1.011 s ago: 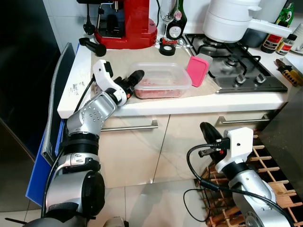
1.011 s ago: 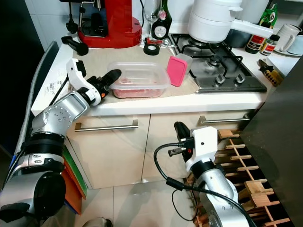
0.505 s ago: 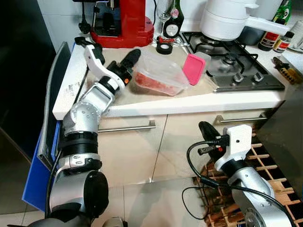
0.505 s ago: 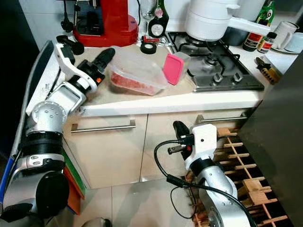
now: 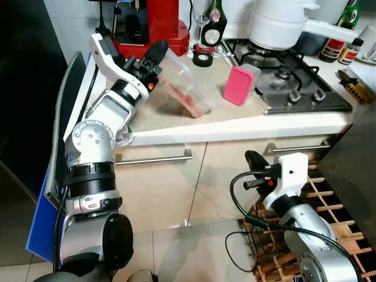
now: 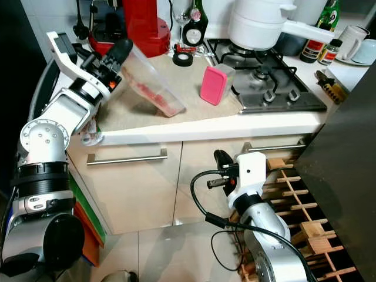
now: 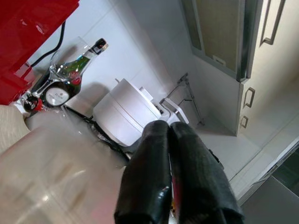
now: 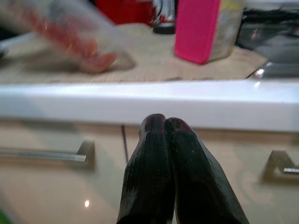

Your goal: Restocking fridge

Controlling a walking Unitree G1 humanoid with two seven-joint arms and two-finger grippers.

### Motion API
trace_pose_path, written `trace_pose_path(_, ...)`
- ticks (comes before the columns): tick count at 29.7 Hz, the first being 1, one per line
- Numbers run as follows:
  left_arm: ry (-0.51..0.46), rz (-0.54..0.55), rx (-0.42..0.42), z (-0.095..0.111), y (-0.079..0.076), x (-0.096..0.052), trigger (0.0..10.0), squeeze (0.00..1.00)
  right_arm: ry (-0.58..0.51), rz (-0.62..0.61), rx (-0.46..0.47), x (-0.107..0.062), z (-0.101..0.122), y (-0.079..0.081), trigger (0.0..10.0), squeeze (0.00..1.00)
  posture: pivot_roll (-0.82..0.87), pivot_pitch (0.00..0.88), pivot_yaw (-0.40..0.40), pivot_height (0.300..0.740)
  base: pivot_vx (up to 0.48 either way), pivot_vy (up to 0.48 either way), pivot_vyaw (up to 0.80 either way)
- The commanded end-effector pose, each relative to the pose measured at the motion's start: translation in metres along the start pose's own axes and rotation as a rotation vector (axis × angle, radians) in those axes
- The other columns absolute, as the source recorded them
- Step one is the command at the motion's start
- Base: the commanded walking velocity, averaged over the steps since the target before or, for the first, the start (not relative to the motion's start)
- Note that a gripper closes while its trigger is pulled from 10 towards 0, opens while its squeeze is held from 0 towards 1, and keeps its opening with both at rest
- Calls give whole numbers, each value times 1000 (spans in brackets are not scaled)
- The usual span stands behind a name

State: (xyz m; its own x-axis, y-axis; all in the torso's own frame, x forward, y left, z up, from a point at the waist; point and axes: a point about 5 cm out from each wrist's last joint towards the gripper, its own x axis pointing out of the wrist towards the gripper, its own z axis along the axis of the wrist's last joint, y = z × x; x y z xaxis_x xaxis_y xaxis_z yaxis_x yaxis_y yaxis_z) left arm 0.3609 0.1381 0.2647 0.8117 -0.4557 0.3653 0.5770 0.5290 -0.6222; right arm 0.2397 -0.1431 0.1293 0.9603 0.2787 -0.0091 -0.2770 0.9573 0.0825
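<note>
Above the beige counter, the left gripper pinches the rim of the clear container with red food, steeply tilted near the red machine, while the right gripper hangs closed before the cabinets.

The clear plastic food container with red contents is smeared by blur in the right wrist view. In the left wrist view its see-through wall runs off the picture's edge, hazy, its contents unreadable.
</note>
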Motion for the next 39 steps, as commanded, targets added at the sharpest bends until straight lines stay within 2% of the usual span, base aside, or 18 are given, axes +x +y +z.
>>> trace_pose_path(1, 22, -1, 19, -2, -4, 2, 0, 0, 16, -40, 29, 3, -1, -7, 10000, 0, -5, 31, -41, 740, 0, 0, 0)
trace_pose_path(6, 29, 9, 25, -3, -2, 1, 0, 0, -14, -83, 153, 26, 6, -7, 10000, 0, 1, 25, -38, 740, 0, 0, 0)
trace_pose_path(12, 56, 10, 65, -3, -4, -1, 0, 0, -38, -53, 168, 38, 12, 2, 10000, 0, 20, 25, -40, 740, 0, 0, 0)
trace_pose_path(13, 110, 7, 160, -7, -7, -2, 0, 0, -33, -36, 168, 40, 10, 5, 10000, 0, 28, 27, -34, 740, 0, 0, 0)
trace_pose_path(15, 130, 7, 202, -8, -8, -3, 0, 0, -31, -32, 167, 41, 10, 6, 10000, 0, 28, 27, -34, 740, 0, 0, 0)
trace_pose_path(16, 158, 7, 306, -7, -12, -6, 10000, 0, -35, -22, 173, 44, 10, 9, 10000, 0, 28, 29, -24, 740, 0, 0, 0)
trace_pose_path(17, 158, 7, 306, -7, -12, -6, 10000, 0, -35, -22, 173, 44, 10, 9, 10000, 0, 28, 29, -24, 740, 0, 0, 0)
trace_pose_path(19, 167, 27, 408, 3, -13, -13, 10000, 0, -42, -18, 185, 50, 12, 11, 10000, 0, 34, 29, -20, 740, 0, 0, 0)
trace_pose_path(20, 167, 27, 408, 3, -13, -13, 10000, 0, -42, -18, 185, 50, 12, 11, 10000, 0, 34, 29, -20, 740, 0, 0, 0)
trace_pose_path(21, 167, 52, 490, 9, -10, -16, 10000, 0, -43, -21, 190, 52, 12, 11, 10000, 0, 43, 28, -23, 740, 0, 0, 0)
trace_pose_path(22, 174, 86, 565, 14, -5, -19, 10000, 0, -40, -24, 195, 54, 11, 11, 10000, 0, 50, 25, -27, 740, 0, 0, 0)
trace_pose_path(27, 211, 260, 802, 30, 31, -30, 10000, 0, 17, -44, 227, 59, -2, 14, 10000, 0, 66, 20, -37, 740, 0, 0, 0)
trace_pose_path(29, 241, 315, 880, 34, 46, -32, 10000, 0, 49, -50, 244, 64, -11, 18, 10000, 0, 69, 14, -31, 740, 0, 0, 0)
trace_pose_path(30, 241, 315, 880, 34, 46, -32, 10000, 0, 49, -50, 244, 64, -11, 18, 10000, 0, 69, 14, -31, 740, 0, 0, 0)
trace_pose_path(32, 311, 370, 992, 36, 65, -37, 10000, 0, 75, -40, 249, 75, -18, 26, 10000, 0, 68, 10, -26, 740, 0, 0, 0)
trace_pose_path(35, 340, 393, 1029, 37, 74, -38, 10000, 0, 65, -46, 242, 83, -18, 29, 10000, 0, 66, 8, -21, 740, 0, 0, 0)
trace_pose_path(36, 353, 416, 1042, 39, 81, -39, 10000, 0, 43, -33, 221, 92, -14, 34, 10000, 0, 62, 10, -10, 740, 0, 0, 0)
trace_pose_path(39, 376, 423, 1077, 38, 87, -39, 10000, 0, 11, -19, 164, 102, -7, 39, 10000, 0, 64, 14, -5, 740, 0, 0, 0)
